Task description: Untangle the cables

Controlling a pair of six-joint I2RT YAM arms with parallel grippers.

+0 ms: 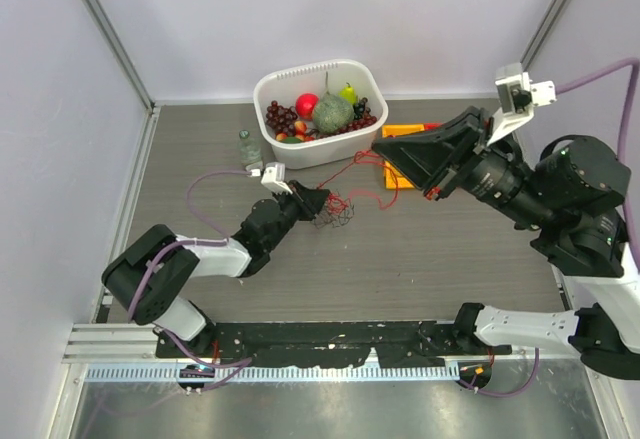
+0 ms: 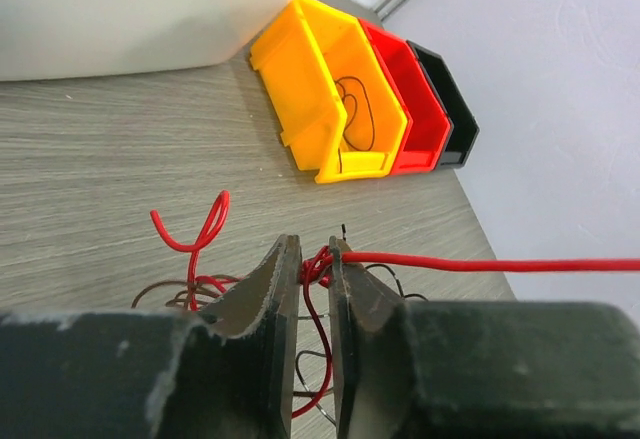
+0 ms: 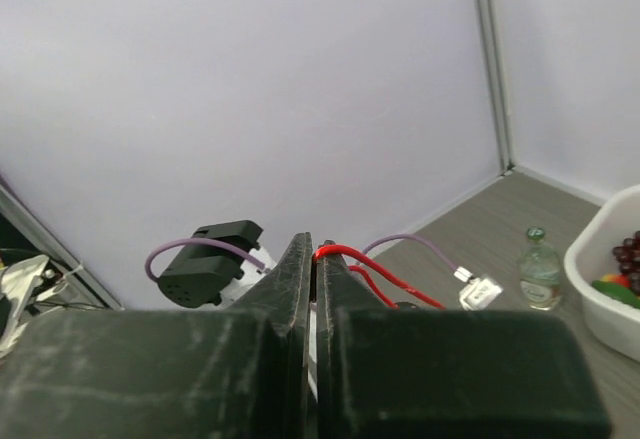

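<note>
The cables (image 1: 342, 211) are a small knot of thin red and black wires in the middle of the table. My left gripper (image 1: 322, 205) lies low beside it. In the left wrist view the left gripper (image 2: 312, 249) is shut on a red knot of the cables (image 2: 318, 264), with black loops (image 2: 300, 364) below. One red wire (image 2: 500, 263) runs taut to the right. It rises (image 1: 362, 162) to my right gripper (image 1: 378, 149), held above the table. In the right wrist view the right gripper (image 3: 314, 244) is shut on this red wire (image 3: 385, 274).
A white basket (image 1: 262, 89) with grapes and other fruit stands at the back. A small bottle (image 1: 247, 146) stands to its left. Yellow (image 2: 320, 99), red (image 2: 415, 109) and black (image 2: 452, 109) bins stand together under the right arm; the yellow one holds a black wire.
</note>
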